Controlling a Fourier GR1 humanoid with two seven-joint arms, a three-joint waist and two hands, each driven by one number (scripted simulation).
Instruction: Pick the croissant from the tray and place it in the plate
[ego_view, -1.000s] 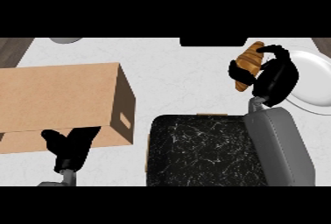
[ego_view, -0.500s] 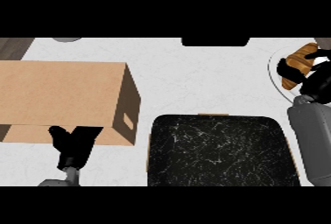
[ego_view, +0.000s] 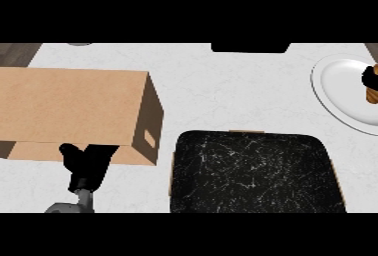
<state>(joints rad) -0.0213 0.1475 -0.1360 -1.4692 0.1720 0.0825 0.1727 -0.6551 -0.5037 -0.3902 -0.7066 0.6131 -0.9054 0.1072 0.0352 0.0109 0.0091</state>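
Note:
A white plate (ego_view: 341, 85) lies at the counter's right side. Over its right part, at the view's edge, a slice of the brown croissant (ego_view: 372, 95) shows. A black finger of my right hand (ego_view: 368, 77) is curled across it; the rest of that hand is out of view. The black speckled tray (ego_view: 255, 172) sits at the lower middle with nothing on it. My left hand (ego_view: 87, 165) rests open at the lower left, fingers up against the box.
A large cardboard box (ego_view: 70, 112) fills the left side, its end flap facing the tray. A black object (ego_view: 249, 47) sits at the counter's far edge, and a small grey one (ego_view: 79, 44) at the far left.
My right hand has carried the croissant rightward from the plate's left rim to over the plate, sliding mostly out of view. The left hand has stayed put.

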